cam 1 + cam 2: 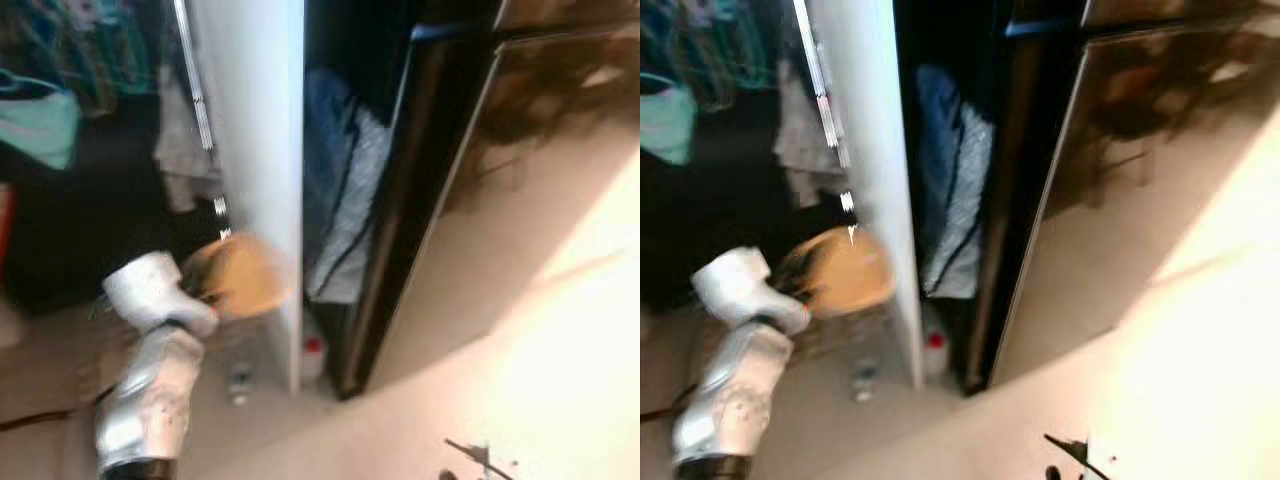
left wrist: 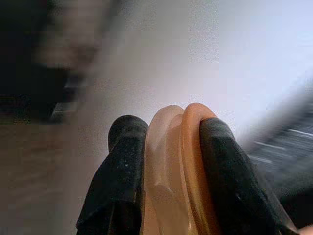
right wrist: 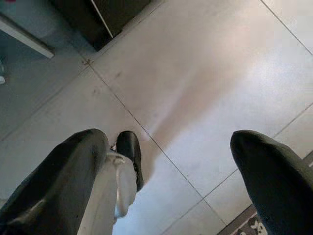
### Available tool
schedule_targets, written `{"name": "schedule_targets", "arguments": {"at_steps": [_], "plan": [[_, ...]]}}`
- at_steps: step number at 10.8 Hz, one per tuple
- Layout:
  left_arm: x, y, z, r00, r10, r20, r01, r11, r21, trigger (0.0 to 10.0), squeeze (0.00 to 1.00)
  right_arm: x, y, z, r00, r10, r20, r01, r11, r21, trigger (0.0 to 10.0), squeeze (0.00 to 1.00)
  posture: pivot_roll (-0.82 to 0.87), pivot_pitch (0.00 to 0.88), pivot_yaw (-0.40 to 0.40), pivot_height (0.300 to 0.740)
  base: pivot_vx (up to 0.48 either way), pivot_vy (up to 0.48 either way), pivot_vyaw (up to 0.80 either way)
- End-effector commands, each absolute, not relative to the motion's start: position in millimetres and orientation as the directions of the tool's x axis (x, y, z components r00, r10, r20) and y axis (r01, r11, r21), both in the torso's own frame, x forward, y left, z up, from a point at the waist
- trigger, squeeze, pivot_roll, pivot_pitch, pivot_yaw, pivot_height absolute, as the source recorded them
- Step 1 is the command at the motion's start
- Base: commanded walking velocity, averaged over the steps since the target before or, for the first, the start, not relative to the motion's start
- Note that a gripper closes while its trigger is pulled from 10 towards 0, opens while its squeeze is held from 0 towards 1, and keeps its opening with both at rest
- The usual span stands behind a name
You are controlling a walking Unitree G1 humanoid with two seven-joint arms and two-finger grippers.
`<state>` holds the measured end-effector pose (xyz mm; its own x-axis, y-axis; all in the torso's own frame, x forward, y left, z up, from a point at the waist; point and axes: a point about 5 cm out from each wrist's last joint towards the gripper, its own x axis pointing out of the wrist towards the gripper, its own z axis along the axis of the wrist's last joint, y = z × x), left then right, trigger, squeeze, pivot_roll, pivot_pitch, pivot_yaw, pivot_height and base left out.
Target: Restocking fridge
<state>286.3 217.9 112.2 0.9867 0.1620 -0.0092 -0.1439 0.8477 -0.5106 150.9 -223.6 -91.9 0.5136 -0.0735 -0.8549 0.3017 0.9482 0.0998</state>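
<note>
**Left gripper carried an orange object beside the white panel**

The head views were blurred, and no brand, label or writing could be read anywhere.

The left gripper (image 2: 166,147) was raised in front of the robot, its two black fingers (image 2: 124,166) pressed narrow against a rounded, translucent orange-and-pale object (image 1: 240,272). In the left wrist view that object sat squeezed between the pads, one pale layer and one orange layer side by side. What it was could not be told. It hung just beside the front edge of a tall white panel (image 1: 262,150), at the lower part of that panel.

To the right of the panel a narrow dark gap held a blue-and-grey fabric bundle (image 1: 340,190), and a small bottle with a red cap (image 1: 313,355) stood on the floor at its foot. A tall, glossy black fridge door (image 1: 470,160) closed the gap's far side.

The pale tiled floor (image 3: 195,73) lay wide and bare to the right. The right gripper (image 3: 166,181) hung over those tiles, its fingers spread wide and holding nothing.
</note>
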Motion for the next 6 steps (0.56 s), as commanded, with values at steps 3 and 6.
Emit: {"name": "schedule_targets", "arguments": {"at_steps": [3,6], "plan": [[269.2,260.6,74.3,0.918,0.358,-0.173,-0.397,0.812,-0.427,10.0,0.0,148.7,-222.5,-93.1,0.507,-0.074,-0.859,0.315,0.943,0.105,10.0,0.0,0.13,0.047,-0.011,0.74,0.0,0.0,0.0],[250.2,266.0,-2.6,0.828,0.258,-0.498,-0.45,0.835,-0.315,10.0,0.0,148.6,-223.7,-92.9,0.51,-0.106,-0.854,0.339,0.937,0.086,10.0,0.0,0.12,0.048,-0.005,0.74,0.0,0.0,0.0]]}}
